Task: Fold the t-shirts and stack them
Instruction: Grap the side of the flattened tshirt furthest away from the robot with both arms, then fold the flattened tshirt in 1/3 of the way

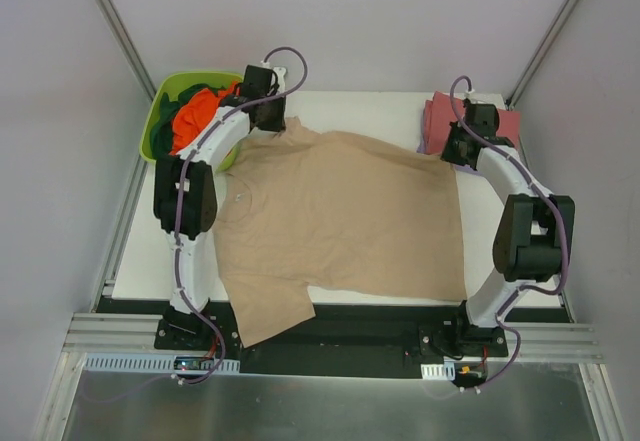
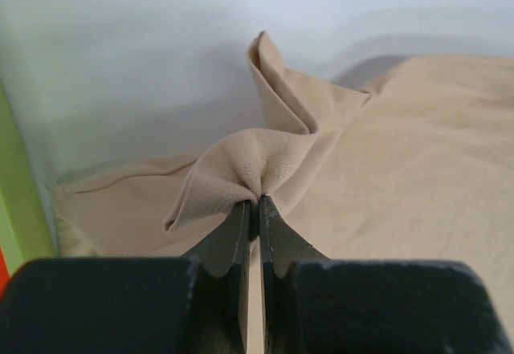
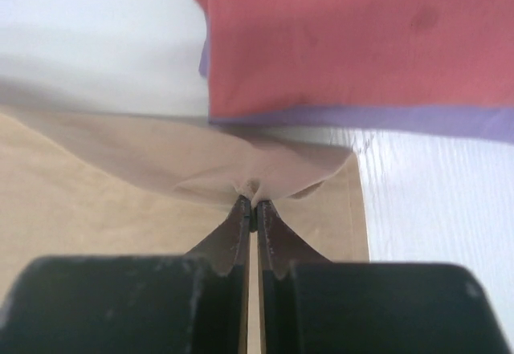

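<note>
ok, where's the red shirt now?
In the top view the folded dusty red shirt sits at the far right corner of the table, on a lavender shirt, just beyond the tan shirt corner pinched by the right pincer.

Left hand (image 2: pixel 252 202) and right hand (image 3: pixel 251 204) both far forward, each tightly closed.

White table (image 1: pixel 370 109), plain pale walls (image 1: pixel 350 11) on three sides, aluminium rails (image 1: pixel 110 333) along the near edge, soft even light
</note>
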{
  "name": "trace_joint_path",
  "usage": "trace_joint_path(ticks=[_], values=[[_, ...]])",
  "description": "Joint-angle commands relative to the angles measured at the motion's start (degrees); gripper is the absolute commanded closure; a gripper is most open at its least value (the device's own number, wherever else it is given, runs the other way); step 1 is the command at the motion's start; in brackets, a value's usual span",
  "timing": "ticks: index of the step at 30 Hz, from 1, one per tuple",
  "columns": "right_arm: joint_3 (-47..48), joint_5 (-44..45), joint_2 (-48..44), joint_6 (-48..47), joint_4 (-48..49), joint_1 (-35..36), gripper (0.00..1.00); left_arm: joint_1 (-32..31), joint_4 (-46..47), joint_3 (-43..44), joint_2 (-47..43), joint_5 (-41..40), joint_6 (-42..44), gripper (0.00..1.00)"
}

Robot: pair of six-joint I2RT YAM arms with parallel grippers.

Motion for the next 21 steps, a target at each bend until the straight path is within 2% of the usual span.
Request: trace_joint_path(ticks=[1, 11, 21], values=[[-4.9, -2.2, -7.4, 0.2, 0.2, 0.1, 1.0, -2.2, 5.9, -9.8, -12.2, 0.9, 1.3, 1.0], [-12.9, -0.5, -17.6, -0.5, -4.1, 0.1, 1.0, -4.3, 14.4, -39.0, -32.7, -4.1, -2.1, 1.0], [-16.4, 5.5, -23.3, -2.2, -8.0, -0.2, 0.99, -5.8, 17.3, -54.5, -45.8, -3.2, -5.0, 1.0]])
